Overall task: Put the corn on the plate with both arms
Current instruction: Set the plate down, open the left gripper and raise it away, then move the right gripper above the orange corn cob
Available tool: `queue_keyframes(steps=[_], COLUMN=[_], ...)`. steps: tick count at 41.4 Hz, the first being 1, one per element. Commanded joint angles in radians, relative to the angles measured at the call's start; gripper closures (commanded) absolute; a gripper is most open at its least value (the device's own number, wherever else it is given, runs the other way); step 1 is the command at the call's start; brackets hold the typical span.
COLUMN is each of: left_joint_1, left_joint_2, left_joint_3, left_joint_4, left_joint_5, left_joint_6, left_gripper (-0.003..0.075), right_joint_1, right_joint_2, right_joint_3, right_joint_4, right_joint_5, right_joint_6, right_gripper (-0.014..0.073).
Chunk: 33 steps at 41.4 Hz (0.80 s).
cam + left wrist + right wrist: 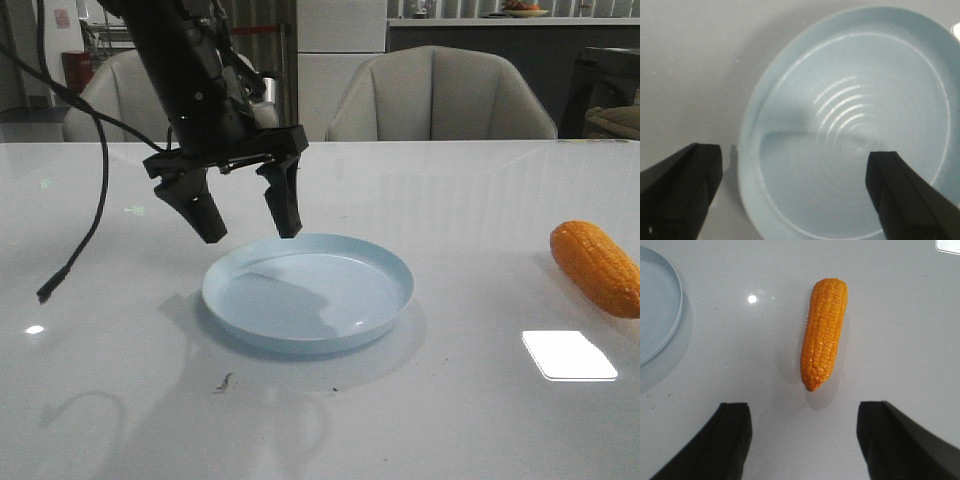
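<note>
The pale blue plate (308, 292) lies empty at the middle of the white table. My left gripper (250, 227) hangs open and empty just above the plate's far left rim. In the left wrist view the plate (850, 125) fills the space between the fingers (677, 185). The orange corn (596, 267) lies on the table at the far right, apart from the plate. In the right wrist view the corn (823, 331) lies flat, its tapered end toward my open, empty right gripper (802, 412). The plate's rim (665, 335) shows at that view's edge. The right arm is out of the front view.
A black cable (85, 225) hangs from the left arm above the table at the left. A bright rectangular light reflection (568, 355) lies on the table near the corn. Chairs (440, 95) stand behind the far table edge.
</note>
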Motion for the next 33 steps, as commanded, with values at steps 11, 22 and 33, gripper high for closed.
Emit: queue_keyframes(steps=[11, 22, 33], left_joint_1=[-0.004, 0.082, 0.237], left_joint_2=[-0.192, -0.397, -0.601], left_joint_3=[-0.188, -0.181, -0.019], left_joint_4=[0.321, 0.381, 0.382], left_joint_5=[-0.199, -0.247, -0.311], left_joint_6=[-0.136, -0.136, -0.106], left_gripper=[0.0088, 0.0088, 0.0088], right_joint_1=[-0.007, -0.007, -0.007], right_joint_2=[-0.012, -0.012, -0.012], right_joint_3=[-0.037, -0.037, -0.039], right_joint_4=[-0.002, 0.035, 0.038], right_joint_5=[-0.043, -0.028, -0.032], right_joint_6=[-0.001, 0.008, 0.008], right_gripper=[0.0042, 0.0042, 0.0042])
